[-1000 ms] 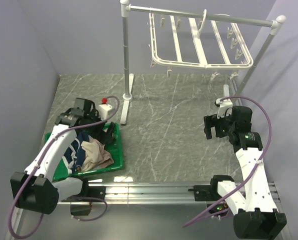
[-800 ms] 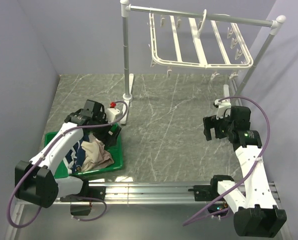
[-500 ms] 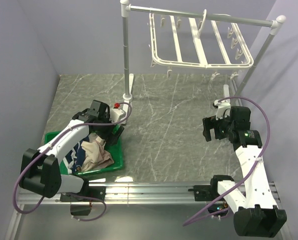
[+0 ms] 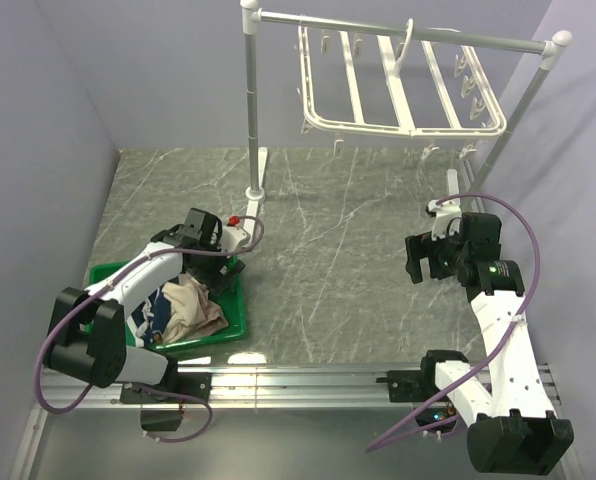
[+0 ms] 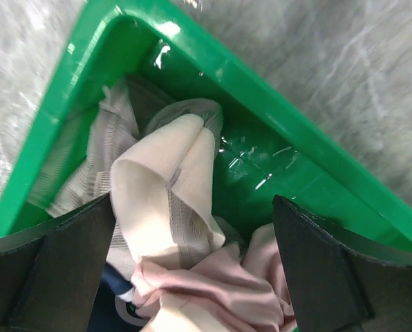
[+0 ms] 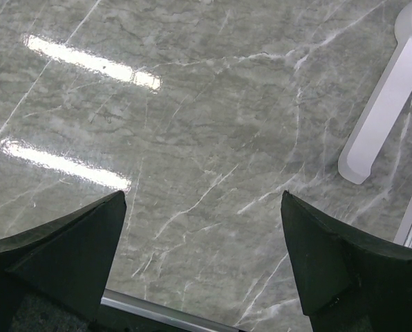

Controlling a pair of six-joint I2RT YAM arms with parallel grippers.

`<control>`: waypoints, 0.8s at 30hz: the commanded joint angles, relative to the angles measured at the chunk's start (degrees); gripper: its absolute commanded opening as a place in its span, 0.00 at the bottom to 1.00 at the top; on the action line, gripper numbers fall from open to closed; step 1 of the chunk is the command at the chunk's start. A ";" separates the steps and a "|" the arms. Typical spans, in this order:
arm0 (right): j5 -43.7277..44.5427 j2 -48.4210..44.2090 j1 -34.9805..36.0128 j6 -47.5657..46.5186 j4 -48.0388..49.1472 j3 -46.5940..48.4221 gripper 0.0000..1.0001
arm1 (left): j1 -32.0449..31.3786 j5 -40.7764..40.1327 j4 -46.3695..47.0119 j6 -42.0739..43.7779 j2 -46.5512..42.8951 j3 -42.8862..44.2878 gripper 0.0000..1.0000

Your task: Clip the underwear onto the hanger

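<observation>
Presently, left hand: the arm is folding sharply at the elbow and the wrist is pitching down over the 1 o'clock corner of the green tray. Its fingers are standing wide apart, straddling the pile of garments and starting to close on the underwear. Whether the pads are touching cloth cannot be told.

Underwear: it is lying crumpled in the tray, on top of the pile and directly between the spread fingers. A grey-brown edge is curling over a paler fold toward 12 o'clock in the wrist view. A pinkish-beige garment is lying against it at 6 o'clock, and a sliver of navy garment is showing at 7 o'clock.

Tray: it is sitting on the grey marbled counter at 8 o'clock in the overhead view.

Hanger: it is hanging from the white pole rack between 12 and 1 o'clock, well apart from the tray, with its clips dangling.

Right hand: the arm is rising from its base at 5 o'clock. The hand is hovering above the counter at 3 o'clock and pointing toward 9 o'clock, with fingers spread and holding nothing. The rack's white foot is showing at 2 o'clock in its wrist view.
</observation>
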 commanded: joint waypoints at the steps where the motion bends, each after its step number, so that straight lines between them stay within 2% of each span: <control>1: -0.36 -0.93 0.37 -0.70 0.22 2.00 1.00 | -0.24 -2.02 2.97 0.96 1.08 -1.48 0.99; 2: -0.36 -1.11 0.37 -0.70 0.31 2.00 1.00 | -0.24 -2.20 3.42 0.87 1.26 -1.75 0.99; 5: -0.62 -1.02 0.37 -0.79 0.05 2.08 1.00 | -0.24 -0.89 3.60 0.87 1.35 -1.67 0.85; 6: -0.54 -1.02 0.37 -0.79 0.05 2.09 1.00 | -0.24 -0.27 3.42 0.79 0.91 -1.40 0.70; 7: -0.71 -1.02 0.37 -0.79 -0.13 2.35 1.00 | -0.24 0.17 3.16 0.61 0.39 -0.70 0.62; 8: -0.89 -1.19 0.37 -0.79 -0.21 2.44 1.00 | -0.24 1.22 2.98 0.43 -1.27 -0.35 0.49; 10: -1.32 -1.46 0.37 -0.79 -0.39 2.44 1.00 | -0.24 2.01 2.54 0.08 -4.43 0.97 0.37; 11: -1.59 -1.46 0.37 -0.79 -0.39 2.61 1.00 | -0.24 3.15 1.84 -0.01 -5.50 1.50 0.23; 13: -2.38 -1.64 0.37 -0.87 -0.74 2.61 0.99 | -0.24 3.69 1.31 -0.44 -7.43 2.90 0.06; 14: -3.25 -1.72 0.37 -1.14 -0.92 2.70 0.99 | -0.24 4.12 0.79 -0.71 -9.09 3.43 0.00; 24: -11.07 -2.51 0.45 -3.69 -3.90 5.16 0.92 | -0.16 10.54 -8.09 -1.68 -17.10 12.12 0.00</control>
